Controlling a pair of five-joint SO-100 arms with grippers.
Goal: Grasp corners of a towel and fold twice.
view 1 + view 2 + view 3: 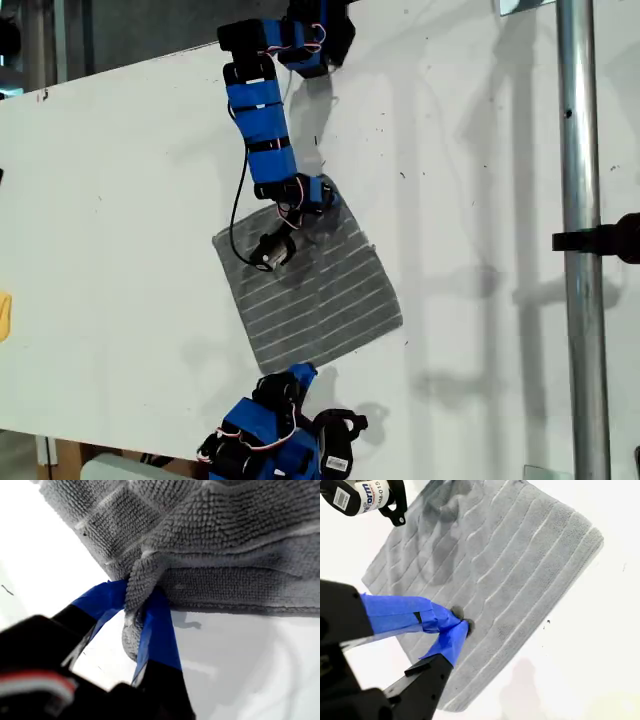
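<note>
My first gripper [142, 615] is pinched tight on one of the corners [137, 587] of the towel [225, 555], its two blue-taped fingers [159, 625] pressed against a rolled nub of looped, terry-like fabric that sticks out between them. In the exterior view this gripper [322, 196] sits at the towel's corner [333, 199] nearest the far edge of the table [120, 200], at the end of a blue and black arm [262, 130] reaching in from that far edge. A dark cable [236, 210] loops from the arm down over the cloth.

My second gripper [457, 627] has its blue-taped tips closed together, hanging above the towel [520, 565] without any cloth visibly between them. In the exterior view it [300, 374] sits at the table's near edge, just beside the towel's nearest corner [268, 366].

The towel [320, 290] lies mostly flat near the middle of the white table, a square of dark-gray soft cloth turned at an angle to the edges, crossed by thin white parallel stripes. A shiny metal pole [580, 240] stands at the exterior view's right.
</note>
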